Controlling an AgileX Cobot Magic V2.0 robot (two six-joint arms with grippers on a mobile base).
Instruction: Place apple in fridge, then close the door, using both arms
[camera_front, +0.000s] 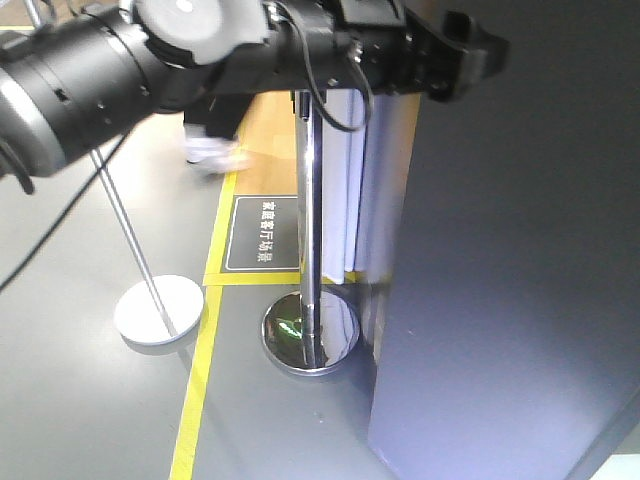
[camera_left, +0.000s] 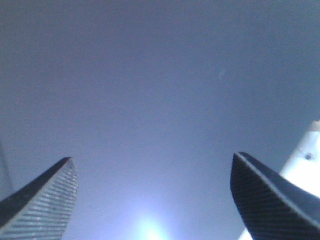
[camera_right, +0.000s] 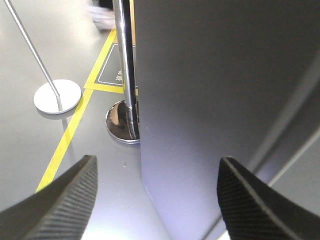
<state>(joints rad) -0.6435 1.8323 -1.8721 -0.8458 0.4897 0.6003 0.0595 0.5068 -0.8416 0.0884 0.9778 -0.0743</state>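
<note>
The dark grey outside of the door (camera_front: 520, 250) fills the right of the front view, with a strip of white pleated curtain behind its left edge. A black arm crosses the top, and its gripper end (camera_front: 478, 50) is in front of the door, near its left edge. In the left wrist view my left gripper (camera_left: 153, 156) is open and empty, very close to the grey door face (camera_left: 160, 75). My right gripper (camera_right: 157, 158) is open and empty, hanging over the floor in front of the door's lower edge (camera_right: 215, 100). The apple and the fridge's inside are out of view.
A chrome stanchion post (camera_front: 312, 200) on a round mirrored base (camera_front: 310, 335) stands just left of the door. A thin pole on a white disc base (camera_front: 158, 308) stands further left. Yellow floor tape (camera_front: 200, 380) and a dark floor sign (camera_front: 262, 233) lie between them.
</note>
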